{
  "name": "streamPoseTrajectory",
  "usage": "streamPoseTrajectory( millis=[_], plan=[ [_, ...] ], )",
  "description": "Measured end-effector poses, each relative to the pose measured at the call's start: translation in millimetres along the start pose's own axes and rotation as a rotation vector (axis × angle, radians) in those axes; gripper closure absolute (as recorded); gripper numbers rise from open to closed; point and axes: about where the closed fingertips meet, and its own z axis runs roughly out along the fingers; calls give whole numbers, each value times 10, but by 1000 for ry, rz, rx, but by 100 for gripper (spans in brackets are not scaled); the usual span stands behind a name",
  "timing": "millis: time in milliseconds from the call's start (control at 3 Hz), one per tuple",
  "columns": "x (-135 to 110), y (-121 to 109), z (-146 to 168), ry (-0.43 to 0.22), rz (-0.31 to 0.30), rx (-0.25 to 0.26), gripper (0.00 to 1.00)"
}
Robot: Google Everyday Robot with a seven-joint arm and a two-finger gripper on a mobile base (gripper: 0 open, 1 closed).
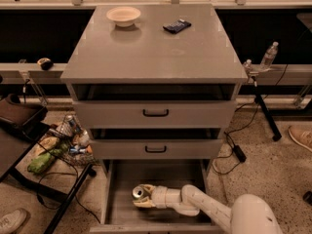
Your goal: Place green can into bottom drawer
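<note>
1. Camera view showed your arm (207, 209) reaching into the bottom drawer (122, 179), which stood open beneath the two drawers with black handles (156, 113).
2. Your gripper (142, 197) was low inside that drawer, toward its front left. Its cream fingers (146, 187) were opening around the green can (139, 193), and I judged it to be releasing the can.
3. The green can stood upright between the fingers, silver top facing the camera. It was at or just above the drawer floor; contact with the floor could not be confirmed.
4. Step in hand, by my judgement, was the set-down. The can was already inside the drawer and being released.
5. The next move called for you to finish parting the fingers, then draw up and back clear of the front lip. An upright can may tip over on a flat floor, so release gently.
6. Materials and shapes:
   - The can was thin metal, cylindrical and glossy.
   - The drawer was a flat grey tray, low-sided and matte.
   - The cabinet top (156, 57) was smooth grey and carried a shallow pale bowl (123, 15) and a small dark device (177, 26).
</note>
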Motion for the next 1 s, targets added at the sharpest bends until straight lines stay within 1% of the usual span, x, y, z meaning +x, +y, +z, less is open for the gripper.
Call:
streamPoseTrajectory(
  millis=[333, 667, 1000],
  plan=[
    [0, 0, 0, 0, 0, 0, 26],
    [-1, 1, 1, 0, 0, 0, 0],
    [-20, 19, -8, 5, -5, -1, 0]
  ],
)
